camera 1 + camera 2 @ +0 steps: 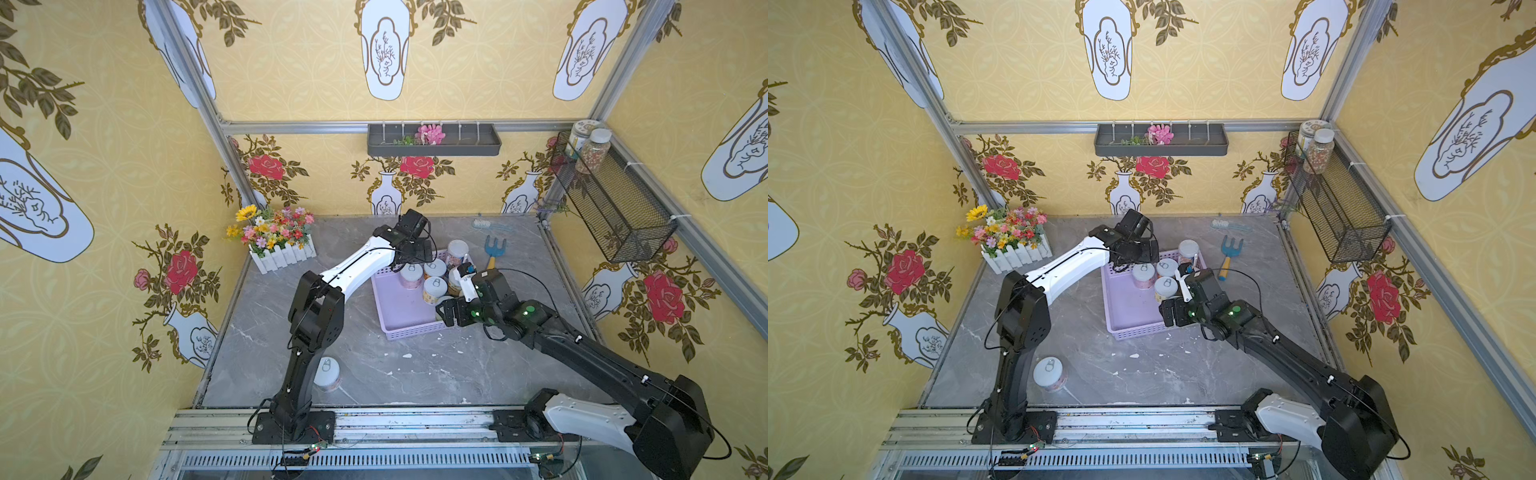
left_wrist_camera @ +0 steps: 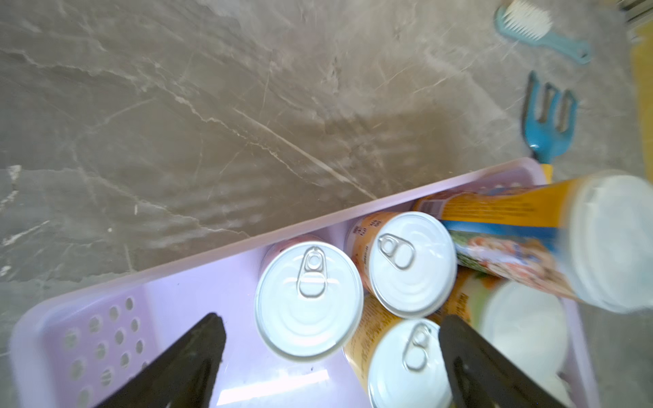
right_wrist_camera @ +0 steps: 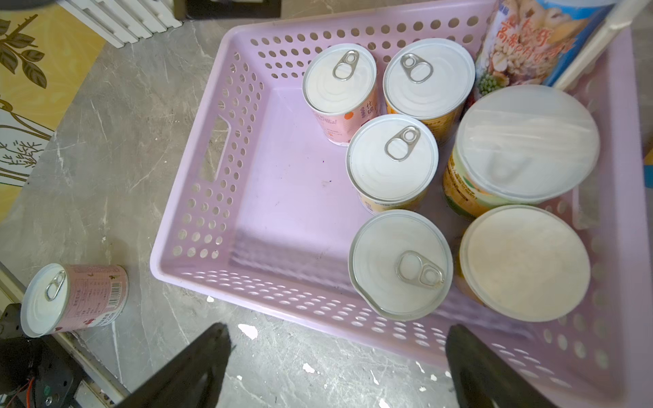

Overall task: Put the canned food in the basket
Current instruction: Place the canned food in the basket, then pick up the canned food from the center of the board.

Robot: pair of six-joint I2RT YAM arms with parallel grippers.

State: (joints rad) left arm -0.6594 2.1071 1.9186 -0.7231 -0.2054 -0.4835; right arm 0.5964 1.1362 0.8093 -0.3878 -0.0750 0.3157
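Counted seven cans (image 3: 392, 162) standing inside the basket (image 3: 279, 197), crowded toward one end, with bare floor at the other. Spotted the eighth, a stray can (image 1: 1049, 373) with a pink label, on the worktop (image 1: 1142, 374), well apart from the basket and close beside the left arm (image 1: 1017, 324). Found the left hand (image 2: 330, 318) spread wide above the basket, gripping nothing. Found the right hand (image 3: 339, 328) likewise spread and empty, just outside the basket's near wall. Judged as between placements, one fetch left. Next, probably: lift the left hand clear of the basket, reach to the stray can, straddle it, close, and carry it to the basket's bare floor.
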